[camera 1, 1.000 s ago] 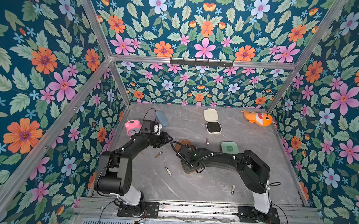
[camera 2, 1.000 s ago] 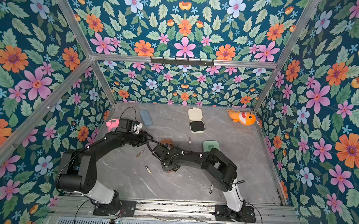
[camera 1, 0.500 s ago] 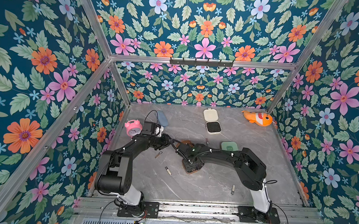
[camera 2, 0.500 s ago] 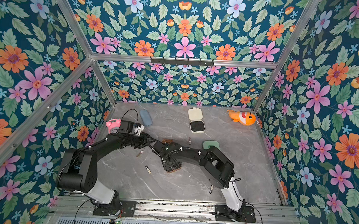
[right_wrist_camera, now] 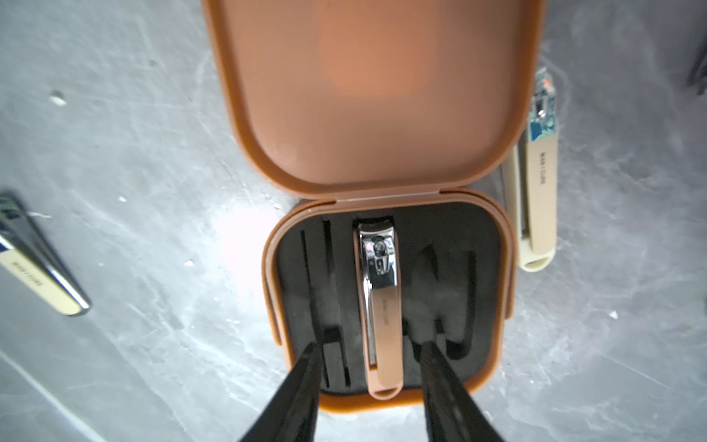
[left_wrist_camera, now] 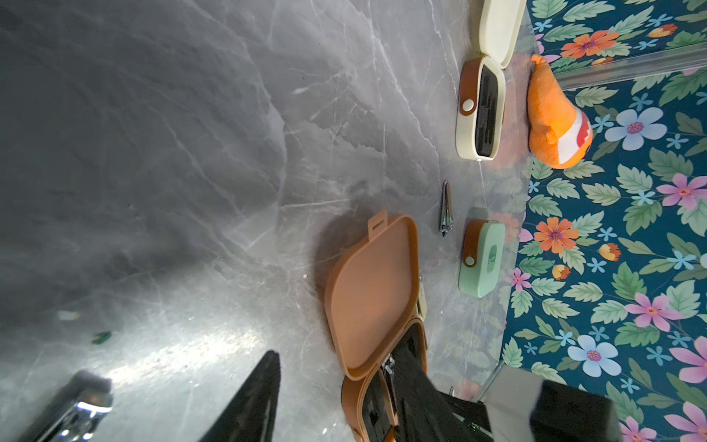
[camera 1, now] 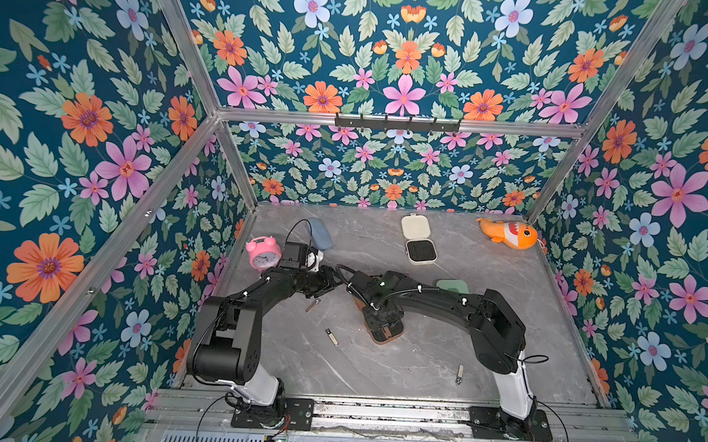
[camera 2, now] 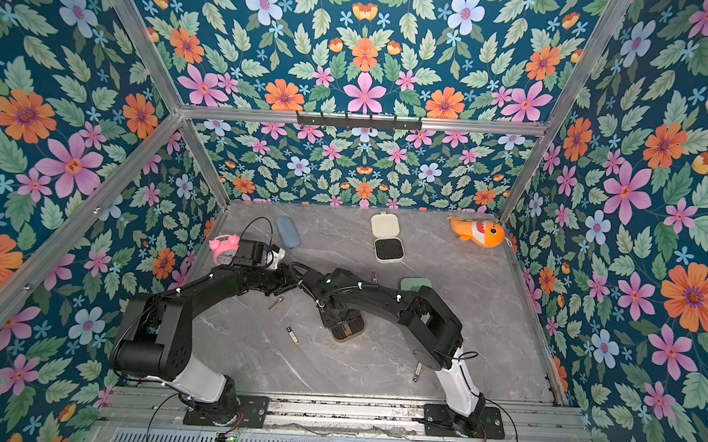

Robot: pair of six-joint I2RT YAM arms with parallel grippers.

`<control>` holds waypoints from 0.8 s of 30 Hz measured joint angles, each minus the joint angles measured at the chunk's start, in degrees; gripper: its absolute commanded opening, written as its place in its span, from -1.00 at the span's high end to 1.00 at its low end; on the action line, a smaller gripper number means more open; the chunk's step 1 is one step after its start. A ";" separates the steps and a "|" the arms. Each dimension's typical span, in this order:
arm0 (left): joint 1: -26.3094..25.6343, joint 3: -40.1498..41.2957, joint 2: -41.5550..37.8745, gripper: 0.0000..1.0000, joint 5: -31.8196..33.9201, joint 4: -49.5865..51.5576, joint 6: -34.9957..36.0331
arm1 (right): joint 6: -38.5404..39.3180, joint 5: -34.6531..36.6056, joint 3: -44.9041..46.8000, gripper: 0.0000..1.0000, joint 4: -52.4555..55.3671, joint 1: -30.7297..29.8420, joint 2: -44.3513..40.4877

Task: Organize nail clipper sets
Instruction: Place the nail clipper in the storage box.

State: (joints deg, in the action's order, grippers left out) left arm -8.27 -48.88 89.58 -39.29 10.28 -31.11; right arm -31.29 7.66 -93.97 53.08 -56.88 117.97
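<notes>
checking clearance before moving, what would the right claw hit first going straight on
Probably the black insert of the open brown case: the right claw points down at it, fingers open either side of the clipper seated there. Depth is unclear.

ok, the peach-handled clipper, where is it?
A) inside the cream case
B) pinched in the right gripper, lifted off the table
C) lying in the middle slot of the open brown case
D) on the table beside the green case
C: in the right wrist view the clipper lies in the middle slot of the brown case, and the right gripper is open, its fingers on either side without touching it.
</notes>
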 measured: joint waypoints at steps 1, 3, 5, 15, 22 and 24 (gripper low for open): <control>0.00 0.00 0.00 -0.02 0.00 0.00 0.00 | 0.11 0.00 -0.22 0.22 0.15 0.00 -0.22; 0.00 0.00 0.09 -0.02 0.00 -0.09 0.00 | 0.17 -0.02 -0.24 0.36 0.35 0.07 -0.52; 0.00 0.04 0.17 -0.02 -0.02 -0.11 0.00 | 0.15 -0.17 0.22 0.55 0.52 0.11 -0.76; -0.07 0.42 0.63 -0.02 -0.02 -0.44 0.00 | -1.31 -3.72 5.68 0.73 -0.17 0.11 -2.54; -0.35 0.55 0.90 -0.02 -0.07 -0.46 0.00 | -1.51 -4.68 6.29 0.74 -1.18 0.11 -2.62; -0.35 0.63 0.92 -0.02 -0.09 -0.46 0.00 | -1.51 -4.68 5.92 0.74 -1.29 0.20 -2.40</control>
State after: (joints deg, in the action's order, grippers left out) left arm -8.62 -48.25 90.50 -39.38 9.82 -31.11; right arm -32.80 2.98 -88.05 51.79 -56.69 115.57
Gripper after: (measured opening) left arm 0.510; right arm 0.130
